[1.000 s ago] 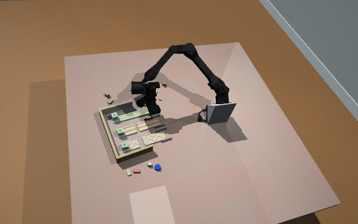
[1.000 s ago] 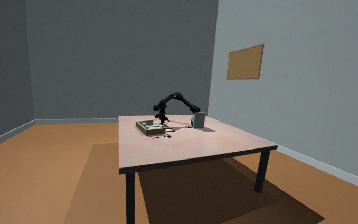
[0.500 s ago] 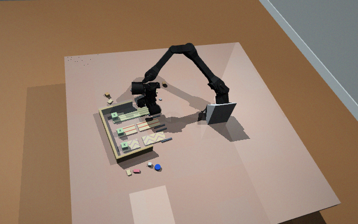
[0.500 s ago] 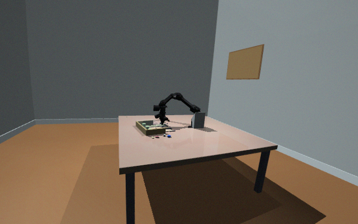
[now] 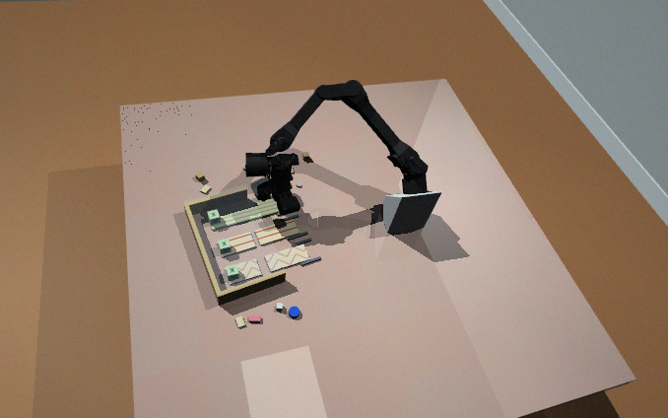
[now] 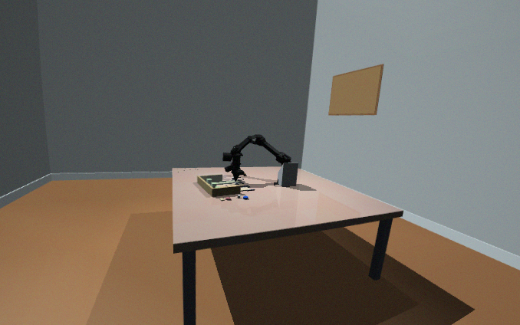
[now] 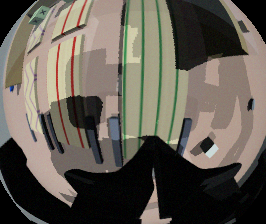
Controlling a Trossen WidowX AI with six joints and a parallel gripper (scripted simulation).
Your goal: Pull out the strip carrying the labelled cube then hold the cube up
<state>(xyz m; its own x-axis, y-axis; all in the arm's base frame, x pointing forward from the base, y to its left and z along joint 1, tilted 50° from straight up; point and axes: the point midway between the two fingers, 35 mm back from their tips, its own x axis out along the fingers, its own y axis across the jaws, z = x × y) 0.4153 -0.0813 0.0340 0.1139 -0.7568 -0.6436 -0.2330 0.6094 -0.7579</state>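
The green-striped strip runs in one piece along the tray. A pale green cube with a dark mark sits on its far end. The red-striped strip is in two pieces with a gap, and a similar cube sits on its far piece. The zigzag strip is also split, with a marked cube on its far piece. My gripper is shut and empty, above the green-striped strip's near end. Contact is unclear.
Dark bars flank the strips' near ends. A blue disc, a pink block and small pale blocks lie beside the tray. Tan blocks lie on the other side. The tray has raised walls on three sides.
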